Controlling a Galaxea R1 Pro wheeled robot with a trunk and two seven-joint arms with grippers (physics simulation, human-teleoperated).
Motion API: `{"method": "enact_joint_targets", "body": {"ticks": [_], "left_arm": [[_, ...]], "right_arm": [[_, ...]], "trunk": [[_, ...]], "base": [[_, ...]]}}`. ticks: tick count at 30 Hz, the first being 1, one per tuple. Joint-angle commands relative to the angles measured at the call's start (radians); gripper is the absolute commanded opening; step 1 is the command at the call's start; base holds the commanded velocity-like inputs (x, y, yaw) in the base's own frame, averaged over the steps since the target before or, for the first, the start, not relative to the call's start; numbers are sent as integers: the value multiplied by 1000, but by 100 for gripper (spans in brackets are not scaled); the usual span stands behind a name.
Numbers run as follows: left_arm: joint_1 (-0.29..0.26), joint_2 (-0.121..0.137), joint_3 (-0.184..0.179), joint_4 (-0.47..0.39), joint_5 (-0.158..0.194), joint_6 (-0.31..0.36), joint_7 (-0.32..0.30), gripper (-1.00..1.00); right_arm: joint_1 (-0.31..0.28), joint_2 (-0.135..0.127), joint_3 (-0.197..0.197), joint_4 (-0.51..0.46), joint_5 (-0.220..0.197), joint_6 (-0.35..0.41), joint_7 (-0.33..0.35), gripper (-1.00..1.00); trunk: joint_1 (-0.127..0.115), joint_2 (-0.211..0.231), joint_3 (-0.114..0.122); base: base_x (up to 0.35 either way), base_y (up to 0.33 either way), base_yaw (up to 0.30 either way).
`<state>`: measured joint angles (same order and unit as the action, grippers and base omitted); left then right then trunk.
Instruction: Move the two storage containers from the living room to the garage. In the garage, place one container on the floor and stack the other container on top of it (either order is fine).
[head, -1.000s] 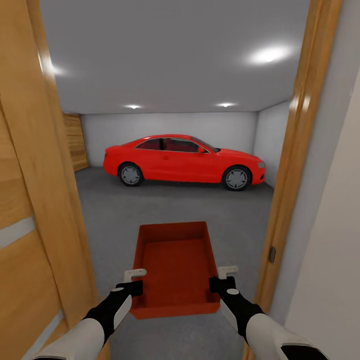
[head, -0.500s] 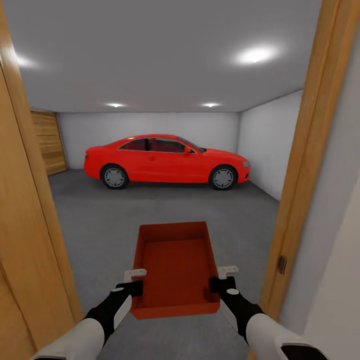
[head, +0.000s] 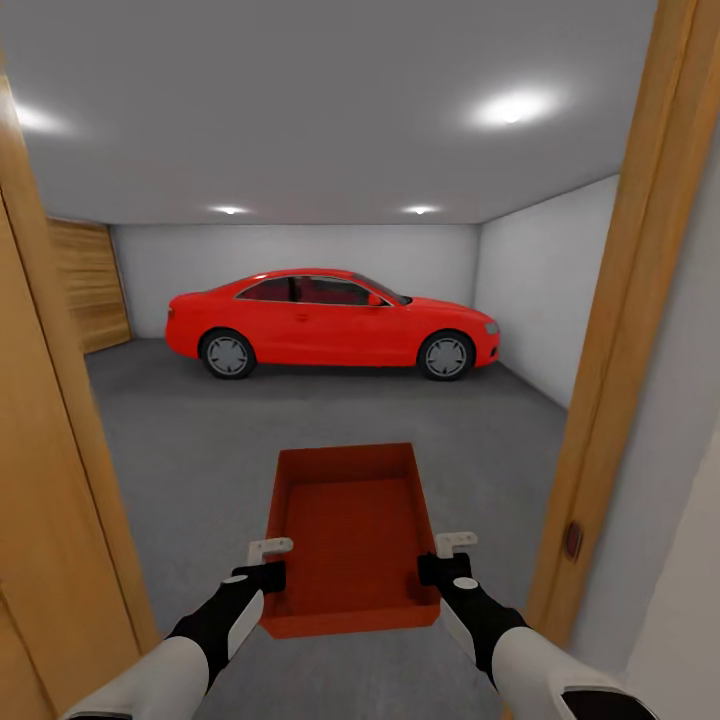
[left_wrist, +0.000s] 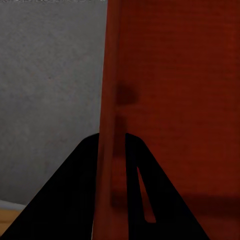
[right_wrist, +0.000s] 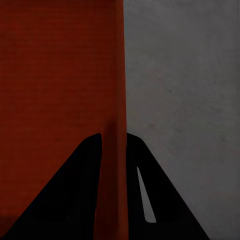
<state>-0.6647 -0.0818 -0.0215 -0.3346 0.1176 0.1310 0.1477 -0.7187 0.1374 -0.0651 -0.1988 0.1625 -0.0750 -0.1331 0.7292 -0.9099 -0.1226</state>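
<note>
I'm in the doorway carrying one storage container (head: 351, 535) between both hands, facing the garage. The left hand (head: 268, 563) is clamped on the container's left wall, the right hand (head: 445, 556) on its right wall, and the box sits level and clear of the floor (head: 300, 420).

Step in hand as I read it: drive through and pick a drop spot. To do it well:
- keep the base centred between the left door frame (head: 60, 480) and the right door frame (head: 620, 350); the elbows are the widest part
- keep both grips closed and arm spacing fixed, so the walls don't get squeezed or pulled
- stop well short of the red car (head: 330, 322), on open concrete
- lower flat, release both sides together

Views:
- the head view gives the route, the car and the white walls, but not the finger contact
- the left wrist view shows the container wall (left_wrist: 112, 100) running between the dark fingers (left_wrist: 75, 200), one inside, one outside, with grey floor beside it
- the right wrist view mirrors that: wall (right_wrist: 117, 100) pinched between fingers (right_wrist: 165, 200)

I can't tell the second container's whereabouts from here.
</note>
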Motion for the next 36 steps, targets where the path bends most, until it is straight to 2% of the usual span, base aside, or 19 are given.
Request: {"method": "enact_joint_targets", "body": {"ticks": [1,19,28,36], "left_arm": [[-1,0,25,-26,-12,-21,27,-100],[-1,1,25,-26,-12,-21,27,-100],[-1,1,25,-26,-12,-21,27,-100],[-1,1,25,-27,-12,-21,27,-100]], "right_arm": [[0,1,-2,4,-1,-2,14,-100],[0,1,-2,4,-2,-1,15,-100],[0,1,-2,4,-3,-1,15,-100],[-1,1,-2,4,-3,-1,15,-100]], "trunk": [[1,-1,-2],[1,-1,-2],[1,-1,-2],[1,-1,-2]], "base": [[292,0,0],[318,0,1],[318,0,89],[77,1,3]]}}
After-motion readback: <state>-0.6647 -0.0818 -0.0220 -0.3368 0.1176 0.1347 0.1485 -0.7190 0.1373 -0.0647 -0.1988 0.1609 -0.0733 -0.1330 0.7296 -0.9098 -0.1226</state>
